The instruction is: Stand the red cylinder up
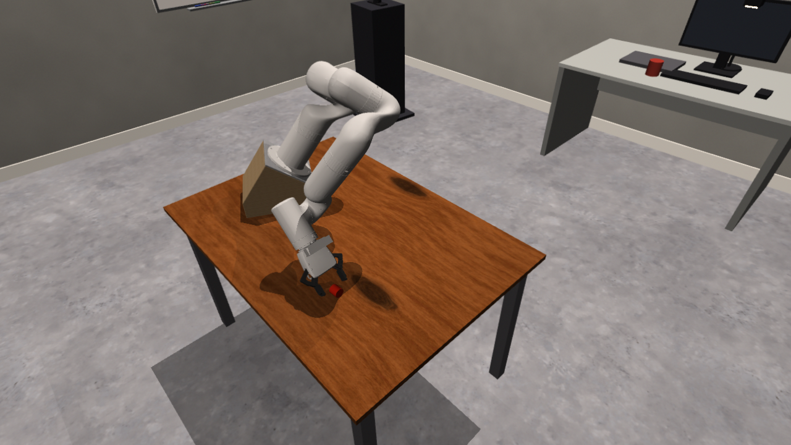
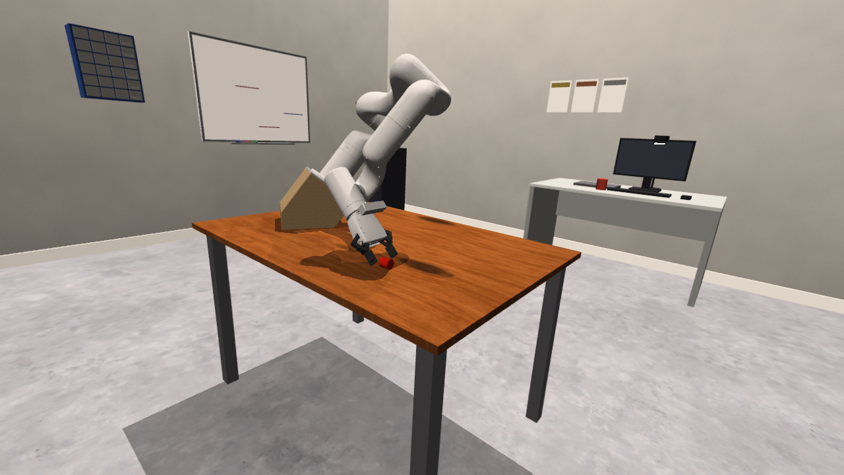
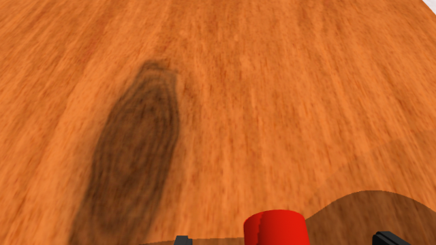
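The red short cylinder [image 1: 335, 290] lies on its side on the wooden table [image 1: 353, 259], near the front left part. It also shows in the exterior view [image 2: 386, 262] and at the bottom edge of the wrist view [image 3: 276, 227]. My gripper [image 1: 326, 280] is open and empty, tilted down just above the table, with its fingers on either side of the cylinder. In the exterior view the gripper [image 2: 376, 249] stands right over the cylinder. Only the two fingertips show in the wrist view.
A tan wedge-shaped block [image 1: 266, 188] stands at the table's back left by the arm's base. A dark knot in the wood [image 3: 136, 153] lies just beyond the cylinder. A grey desk [image 1: 680, 94] with a monitor and a red cup stands far to the right.
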Robot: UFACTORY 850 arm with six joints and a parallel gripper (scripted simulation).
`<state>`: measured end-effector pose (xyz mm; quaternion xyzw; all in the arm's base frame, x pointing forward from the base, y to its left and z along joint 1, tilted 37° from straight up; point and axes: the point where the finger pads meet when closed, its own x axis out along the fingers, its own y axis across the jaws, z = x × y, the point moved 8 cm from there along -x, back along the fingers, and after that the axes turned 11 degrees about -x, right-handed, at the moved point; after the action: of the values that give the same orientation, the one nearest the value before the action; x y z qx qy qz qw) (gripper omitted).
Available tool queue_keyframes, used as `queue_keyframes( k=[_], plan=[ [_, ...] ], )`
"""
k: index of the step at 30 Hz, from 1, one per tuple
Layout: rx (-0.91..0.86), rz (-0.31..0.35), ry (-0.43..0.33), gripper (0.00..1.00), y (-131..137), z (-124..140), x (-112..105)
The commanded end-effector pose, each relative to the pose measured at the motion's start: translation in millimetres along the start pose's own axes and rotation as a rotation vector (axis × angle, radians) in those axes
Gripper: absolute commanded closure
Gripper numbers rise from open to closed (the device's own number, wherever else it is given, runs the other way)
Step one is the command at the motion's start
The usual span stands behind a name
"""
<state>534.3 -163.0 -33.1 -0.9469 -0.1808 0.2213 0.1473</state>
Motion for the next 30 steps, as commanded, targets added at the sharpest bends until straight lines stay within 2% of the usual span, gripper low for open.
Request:
queue_keyframes(
  k=[1,2,3,30],
  plan=[
    [-0.001,0.000,0.001,0.00,0.4,-0.7,0.0],
    [-0.001,0.000,0.001,0.00,0.4,-0.7,0.0],
    [-0.001,0.000,0.001,0.66,0.4,-0.7,0.0],
    [-0.001,0.000,0.001,0.66,0.4,-0.7,0.0]
  ],
)
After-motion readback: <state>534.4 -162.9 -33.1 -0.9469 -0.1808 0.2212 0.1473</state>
